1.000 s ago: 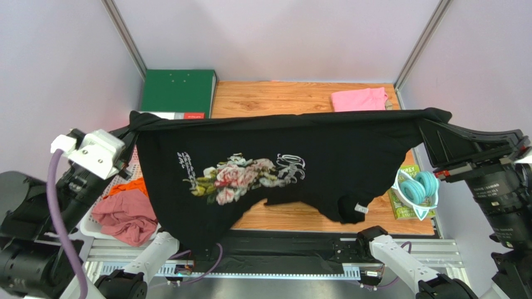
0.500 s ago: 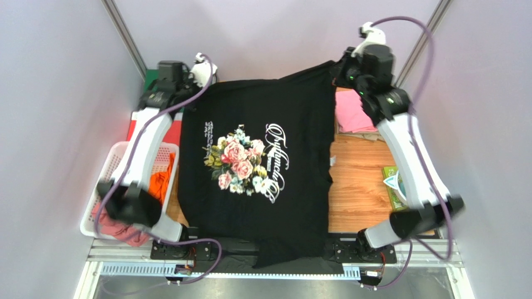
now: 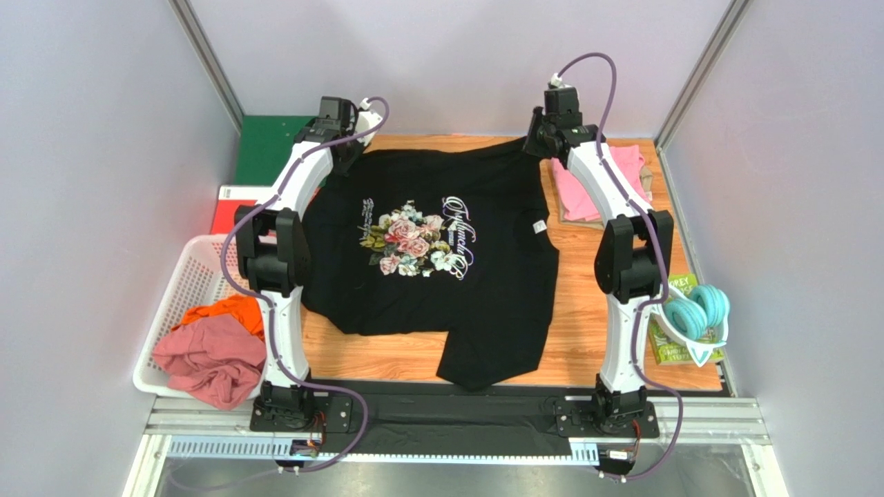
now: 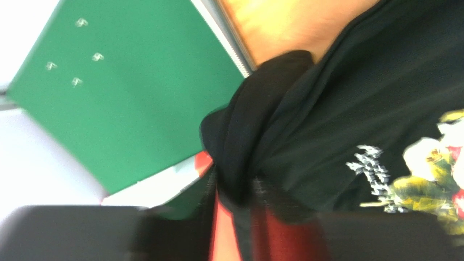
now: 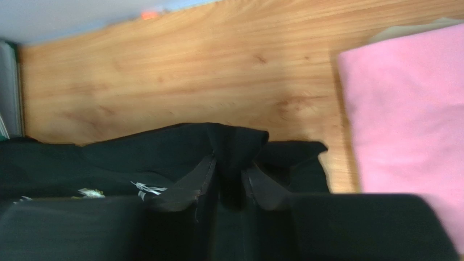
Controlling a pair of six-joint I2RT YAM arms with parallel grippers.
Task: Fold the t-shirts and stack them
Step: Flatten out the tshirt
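Pincers (image 4: 235, 191) (image 5: 229, 179) straddle black shirt (image 3: 457, 280); basket (image 3: 194, 271) holds orange shirt (image 3: 232, 309), rose shirt (image 3: 213, 358).

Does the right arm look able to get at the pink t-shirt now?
Probably yes: the right gripper is beside the pink t-shirt, bare table between, though it grips the black t-shirt.

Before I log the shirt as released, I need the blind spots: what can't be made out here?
- Left end effector: left wrist view, blurred; black shirt bunched between its fingers, grip unclear.
- Right end effector: right wrist view, same.
- Orange shirt: top view, mostly under rose shirt.
- Packet: top view, print too small.
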